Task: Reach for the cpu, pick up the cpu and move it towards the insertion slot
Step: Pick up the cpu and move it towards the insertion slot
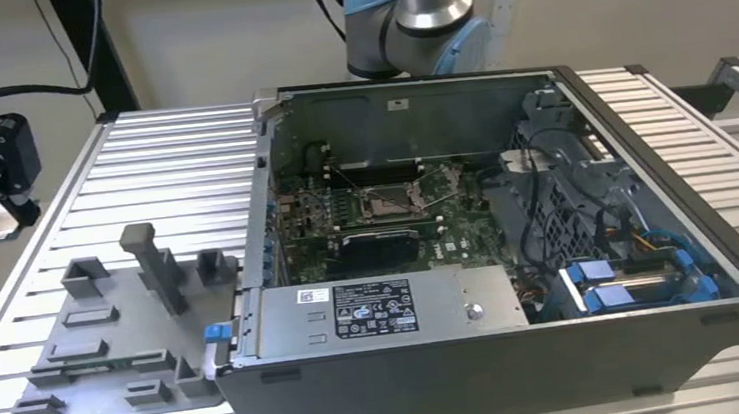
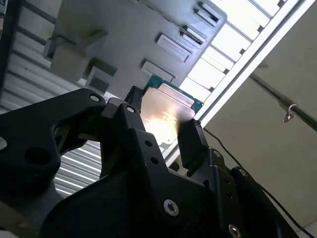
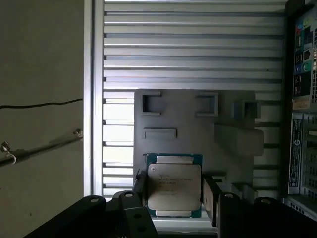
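The gripper is closed narrow on the cpu. In both wrist views one black finger presses each of two opposite edges, and the pale silver face is turned to the cameras. The chip hangs in the air over the grey fixture plate and does not touch it. In the exterior view the gripper is at the far left edge of the frame, above the slatted table. The insertion slot is well apart from it, in the middle of the frame inside the open computer case. I think the danger is the thin edge grip: a quick swing could make the chip tilt or slip out. The case wall also stands between them and might catch the chip if it passes too low.
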Robot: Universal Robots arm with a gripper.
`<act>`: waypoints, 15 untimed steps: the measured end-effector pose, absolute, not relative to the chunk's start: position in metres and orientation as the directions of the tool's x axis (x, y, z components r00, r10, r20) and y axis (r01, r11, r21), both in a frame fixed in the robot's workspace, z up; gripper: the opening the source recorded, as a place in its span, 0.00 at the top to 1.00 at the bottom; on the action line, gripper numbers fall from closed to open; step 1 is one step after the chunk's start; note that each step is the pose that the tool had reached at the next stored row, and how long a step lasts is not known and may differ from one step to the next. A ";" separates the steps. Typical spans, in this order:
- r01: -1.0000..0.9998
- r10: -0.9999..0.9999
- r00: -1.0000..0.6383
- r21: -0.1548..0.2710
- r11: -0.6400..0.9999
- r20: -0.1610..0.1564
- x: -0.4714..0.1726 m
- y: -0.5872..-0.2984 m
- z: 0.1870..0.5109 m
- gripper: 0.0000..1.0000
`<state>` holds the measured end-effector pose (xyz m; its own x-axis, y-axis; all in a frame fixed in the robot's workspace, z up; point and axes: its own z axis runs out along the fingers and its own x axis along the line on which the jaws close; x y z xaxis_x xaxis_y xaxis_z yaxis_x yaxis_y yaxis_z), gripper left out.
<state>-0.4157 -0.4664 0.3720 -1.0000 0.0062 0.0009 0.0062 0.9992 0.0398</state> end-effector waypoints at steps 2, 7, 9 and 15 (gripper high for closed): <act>0.006 0.006 -1.000 0.040 0.999 0.001 -0.411 -0.466 0.372 1.00; 0.006 0.006 -1.000 0.040 0.999 0.002 -0.399 -0.466 0.372 1.00; 0.006 0.006 -1.000 0.040 0.999 0.003 -0.395 -0.466 0.372 1.00; 0.006 0.006 -1.000 0.040 0.999 0.003 -0.384 -0.466 0.372 1.00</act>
<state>-0.3844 -0.4665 0.3719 -1.0000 0.0062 0.0030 0.0063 0.9992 0.0399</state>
